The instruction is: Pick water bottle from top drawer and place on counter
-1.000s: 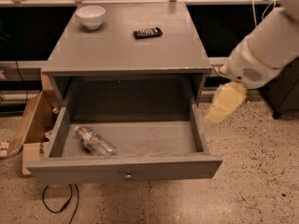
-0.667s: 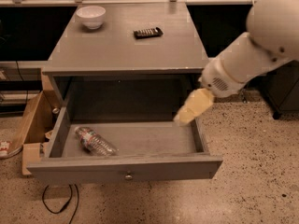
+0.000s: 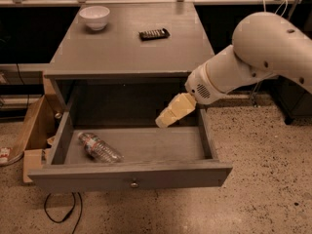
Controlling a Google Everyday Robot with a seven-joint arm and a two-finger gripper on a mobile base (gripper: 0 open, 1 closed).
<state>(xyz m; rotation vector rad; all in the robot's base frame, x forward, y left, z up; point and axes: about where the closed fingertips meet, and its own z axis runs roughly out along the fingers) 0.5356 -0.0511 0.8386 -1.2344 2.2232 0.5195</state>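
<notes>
The water bottle [image 3: 100, 148], clear crinkled plastic, lies on its side in the front left of the open top drawer [image 3: 131, 173]. The drawer is pulled out from under the grey counter [image 3: 126, 48]. My gripper [image 3: 168, 117], with pale yellow fingers, hangs over the right middle of the drawer, pointing down and left. It is well to the right of the bottle and does not touch it. My white arm reaches in from the right.
A white bowl [image 3: 94, 17] stands at the counter's back left and a dark remote-like object [image 3: 154, 33] lies near its middle. An open cardboard box [image 3: 34, 130] sits on the floor left of the cabinet. A black cable [image 3: 61, 213] lies on the speckled floor.
My arm has swung leftward from beside the cabinet's right side, bringing the gripper over the drawer's interior. The bottle has not moved.
</notes>
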